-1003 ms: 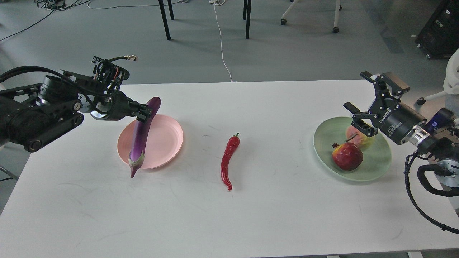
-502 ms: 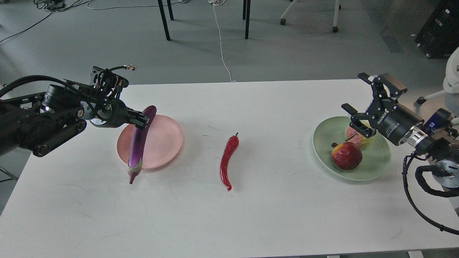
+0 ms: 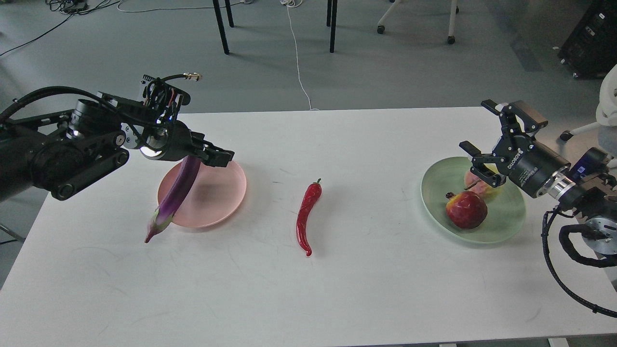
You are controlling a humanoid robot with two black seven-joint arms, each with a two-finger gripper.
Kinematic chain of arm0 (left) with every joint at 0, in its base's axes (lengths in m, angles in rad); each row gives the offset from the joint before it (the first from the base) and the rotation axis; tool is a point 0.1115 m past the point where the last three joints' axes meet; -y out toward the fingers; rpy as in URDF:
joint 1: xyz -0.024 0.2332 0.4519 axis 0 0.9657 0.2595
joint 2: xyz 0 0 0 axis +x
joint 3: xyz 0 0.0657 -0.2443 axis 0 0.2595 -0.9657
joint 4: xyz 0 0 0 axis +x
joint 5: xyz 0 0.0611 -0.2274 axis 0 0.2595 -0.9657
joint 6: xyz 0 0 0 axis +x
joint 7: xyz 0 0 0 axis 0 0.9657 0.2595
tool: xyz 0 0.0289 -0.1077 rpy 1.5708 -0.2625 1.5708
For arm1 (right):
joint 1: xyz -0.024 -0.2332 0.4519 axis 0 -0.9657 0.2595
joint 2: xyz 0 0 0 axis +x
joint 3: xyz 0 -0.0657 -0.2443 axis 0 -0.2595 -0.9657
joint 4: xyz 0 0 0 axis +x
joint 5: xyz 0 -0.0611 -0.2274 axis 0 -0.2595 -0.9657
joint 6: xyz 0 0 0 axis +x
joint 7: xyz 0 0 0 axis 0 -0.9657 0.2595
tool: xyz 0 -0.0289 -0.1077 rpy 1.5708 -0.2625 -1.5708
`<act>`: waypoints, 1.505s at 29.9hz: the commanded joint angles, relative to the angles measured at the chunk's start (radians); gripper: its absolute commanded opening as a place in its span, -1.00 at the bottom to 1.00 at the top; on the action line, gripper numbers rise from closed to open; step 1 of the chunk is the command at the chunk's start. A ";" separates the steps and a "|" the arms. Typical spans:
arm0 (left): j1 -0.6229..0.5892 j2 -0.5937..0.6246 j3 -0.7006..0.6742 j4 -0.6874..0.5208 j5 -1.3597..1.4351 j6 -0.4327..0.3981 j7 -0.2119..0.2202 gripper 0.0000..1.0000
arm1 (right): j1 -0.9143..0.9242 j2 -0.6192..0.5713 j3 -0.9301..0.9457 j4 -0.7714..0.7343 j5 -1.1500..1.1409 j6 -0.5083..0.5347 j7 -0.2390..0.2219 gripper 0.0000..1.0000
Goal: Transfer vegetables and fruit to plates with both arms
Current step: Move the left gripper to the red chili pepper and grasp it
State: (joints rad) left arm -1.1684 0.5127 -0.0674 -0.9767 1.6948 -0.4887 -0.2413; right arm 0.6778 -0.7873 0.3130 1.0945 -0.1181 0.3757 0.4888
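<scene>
**Eggplant tilted and shifted left; left fingers now past it**

Since the earlier frames the left gripper (image 3: 218,156) has moved right and up a bit, and the eggplant (image 3: 174,196) has swung: stem end now points lower left, off the plate rim onto the table (image 3: 308,289), upper end hidden under the gripper body. Whether the left fingers have hold of the eggplant: they do not. Fingertips stick out to the right of it over the pink plate (image 3: 219,193), too dark to separate.

Chili pepper (image 3: 306,217) unchanged, lying on the table at frame centre, between the two plates, touching neither.

Right side: right gripper (image 3: 487,140) hovers over the far rim of the green plate (image 3: 506,224), fingers spread wide, holding nothing. Barely moved from before. Red fruit (image 3: 466,209) sits in the green plate; pink-and-yellow fruit (image 3: 488,189) just behind it, partly covered by the lower finger.

Pink plate sits left of centre, green plate at right.
</scene>
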 commanded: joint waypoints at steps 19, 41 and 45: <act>0.157 -0.292 -0.071 -0.094 -0.206 0.070 0.313 0.86 | -0.015 -0.004 0.002 0.002 -0.006 -0.001 0.000 0.96; 0.239 -0.322 -0.071 -0.033 -0.044 0.102 0.307 0.83 | -0.018 -0.017 0.002 0.008 -0.006 -0.001 0.000 0.96; 0.240 -0.322 -0.071 -0.033 -0.046 0.098 0.306 0.64 | -0.018 -0.018 0.002 0.007 -0.008 -0.001 0.000 0.96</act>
State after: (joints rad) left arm -0.9296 0.1903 -0.1385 -1.0096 1.6494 -0.3871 0.0659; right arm 0.6596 -0.8041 0.3145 1.1024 -0.1244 0.3748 0.4883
